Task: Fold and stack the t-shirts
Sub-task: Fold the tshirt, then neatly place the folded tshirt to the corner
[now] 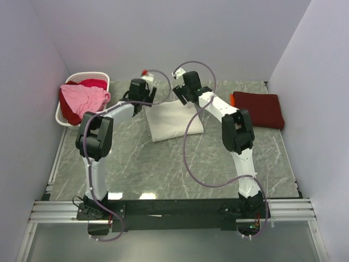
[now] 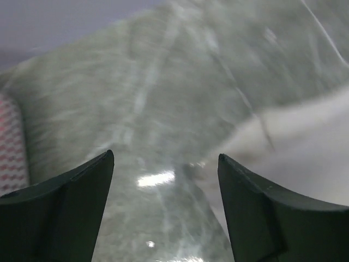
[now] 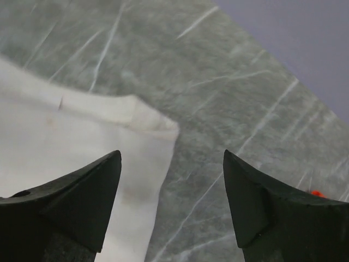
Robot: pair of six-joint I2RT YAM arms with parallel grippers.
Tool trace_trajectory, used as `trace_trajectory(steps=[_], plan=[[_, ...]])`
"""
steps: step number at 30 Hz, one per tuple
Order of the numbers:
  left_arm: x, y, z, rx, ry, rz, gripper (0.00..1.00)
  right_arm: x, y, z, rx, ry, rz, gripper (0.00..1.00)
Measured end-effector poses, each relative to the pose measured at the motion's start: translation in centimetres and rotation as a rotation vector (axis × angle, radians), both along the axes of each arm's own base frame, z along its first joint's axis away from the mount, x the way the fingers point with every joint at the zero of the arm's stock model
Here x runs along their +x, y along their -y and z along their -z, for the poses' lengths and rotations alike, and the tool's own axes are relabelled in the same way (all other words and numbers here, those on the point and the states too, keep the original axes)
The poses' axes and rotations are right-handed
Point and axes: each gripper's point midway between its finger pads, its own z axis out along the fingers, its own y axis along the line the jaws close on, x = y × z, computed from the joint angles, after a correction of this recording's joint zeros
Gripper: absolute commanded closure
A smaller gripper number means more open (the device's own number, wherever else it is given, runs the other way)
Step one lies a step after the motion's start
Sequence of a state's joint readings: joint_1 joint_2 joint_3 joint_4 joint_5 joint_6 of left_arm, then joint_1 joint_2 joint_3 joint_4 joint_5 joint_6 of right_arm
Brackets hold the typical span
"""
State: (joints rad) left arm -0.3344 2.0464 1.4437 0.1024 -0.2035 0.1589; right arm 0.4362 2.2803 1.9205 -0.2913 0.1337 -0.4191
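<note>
Grey-green marble bench (image 1: 163, 164) carries a folded cream-white t-shirt (image 1: 172, 123) at its centre and a folded dark red t-shirt (image 1: 259, 109) near the right wall. A white slatted basket (image 1: 61, 115) in the far-left corner holds a pink t-shirt (image 1: 82, 97) over a red t-shirt (image 1: 94, 83). The left fingers (image 2: 65, 202) and right fingers (image 3: 71, 196) stand apart, empty, above the cream-white t-shirt's far corners.

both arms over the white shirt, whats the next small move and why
Probably lower the left fingers and right fingers onto far corners of the cream-white t-shirt and close: both stand open and empty, and the folded dark red t-shirt lies at right.
</note>
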Motion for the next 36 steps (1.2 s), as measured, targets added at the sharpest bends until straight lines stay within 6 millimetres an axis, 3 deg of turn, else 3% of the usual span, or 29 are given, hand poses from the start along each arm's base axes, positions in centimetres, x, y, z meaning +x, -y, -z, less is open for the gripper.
trace_trajectory(steps=[4, 8, 11, 14, 20, 25, 28, 31, 36], plan=[[1.7, -3.7, -5.1, -0.122, 0.091, -0.220, 0.18, 1.2, 0.9, -1.4, 0.085, 0.047, 0.132, 0.18], [-1.1, -5.5, -9.8, -0.252, 0.111, -0.251, 0.20, -0.4, 2.2, -1.8, 0.216, -0.056, 0.096, 0.17], [-4.5, -3.7, -12.8, -0.383, 0.102, -0.160, 0.19, -2.2, 3.1, -1.9, 0.335, -0.195, 0.007, 0.15], [-7.5, -0.7, -13.3, -0.511, 0.045, -0.033, 0.26, -4.1, 4.1, -1.4, 0.439, -0.331, -0.032, 0.15], [-11.6, 4.4, -8.6, -0.700, -0.197, 0.135, 0.39, -7.5, 3.0, 0.8, 0.539, -0.520, -0.016, 0.15], [-12.0, 6.8, -3.2, -0.752, -0.374, 0.141, 0.45, -8.7, 2.2, 4.1, 0.559, -0.633, 0.034, 0.15], [-12.3, 7.1, 0.8, -0.747, -0.472, 0.092, 0.46, -9.1, 2.3, 6.5, 0.557, -0.692, 0.080, 0.15], [-13.0, 6.5, 4.3, -0.717, -0.559, 0.012, 0.47, -8.7, 2.5, 6.2, 0.560, -0.682, 0.116, 0.15], [-13.8, 5.3, 6.4, -0.679, -0.610, -0.092, 0.48, -8.8, 1.8, 6.4, 0.590, -0.714, 0.131, 0.18]])
